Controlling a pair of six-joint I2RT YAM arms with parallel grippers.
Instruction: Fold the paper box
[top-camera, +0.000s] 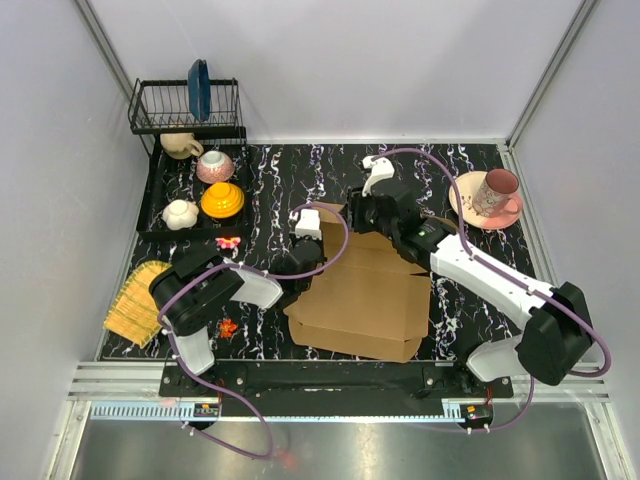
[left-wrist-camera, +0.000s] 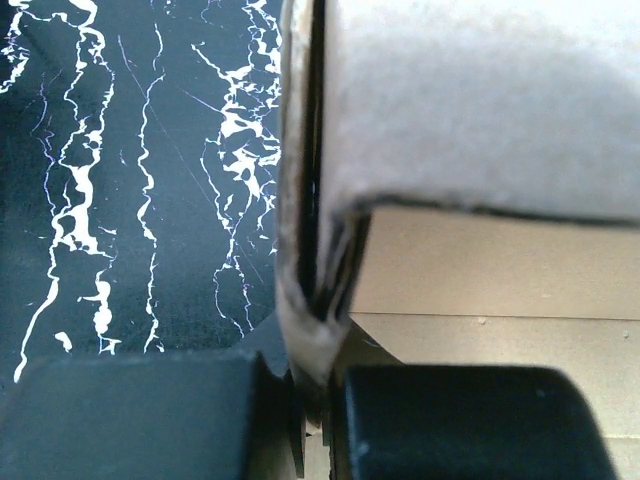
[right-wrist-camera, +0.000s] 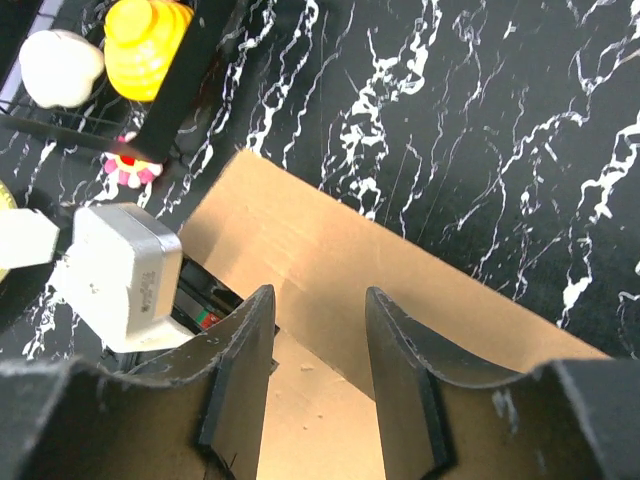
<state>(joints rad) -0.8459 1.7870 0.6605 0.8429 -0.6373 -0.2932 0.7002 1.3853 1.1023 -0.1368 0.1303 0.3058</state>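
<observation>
Now our left gripper (left-wrist-camera: 313, 405) pinches the paper box (top-camera: 370, 295) by an edge; our spread right gripper (right-wrist-camera: 318, 345) should steady its far flap.

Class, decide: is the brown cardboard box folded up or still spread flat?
Partly folded: the paper box's left and far walls stand up, but its front still lies open; only its left edge is pinched in the left gripper.
</observation>
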